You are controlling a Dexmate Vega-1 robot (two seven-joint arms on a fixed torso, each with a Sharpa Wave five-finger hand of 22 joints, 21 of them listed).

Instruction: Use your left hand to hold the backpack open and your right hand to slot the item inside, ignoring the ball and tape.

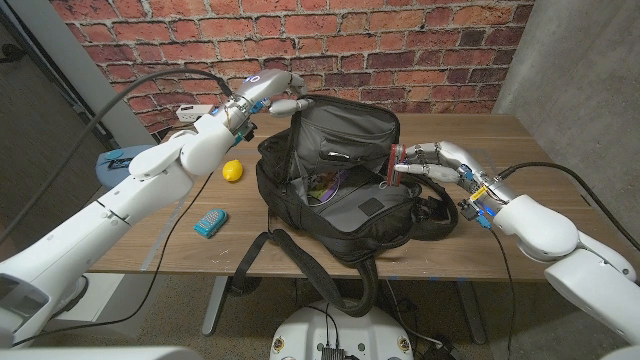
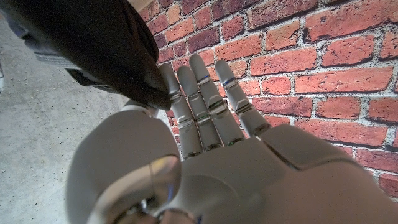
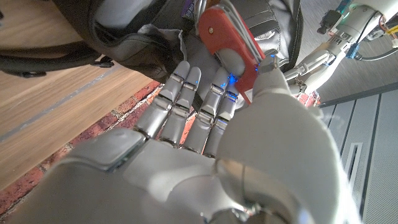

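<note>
Red multi-tool (image 1: 398,162) is hovering at the backpack's (image 1: 340,190) mouth, pinched by the right hand (image 1: 432,163), while the left hand (image 1: 262,95) is gripping the flap to keep it gaping.

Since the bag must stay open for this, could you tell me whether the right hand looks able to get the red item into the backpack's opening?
Probably yes: the left hand holds the backpack flap up, and the right hand grips the red item beside the gaping opening.

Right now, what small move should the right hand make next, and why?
Probably ease the right hand leftward and down into the opening. It holds the red item at the backpack's rim, while the left hand holds the flap up.
</note>
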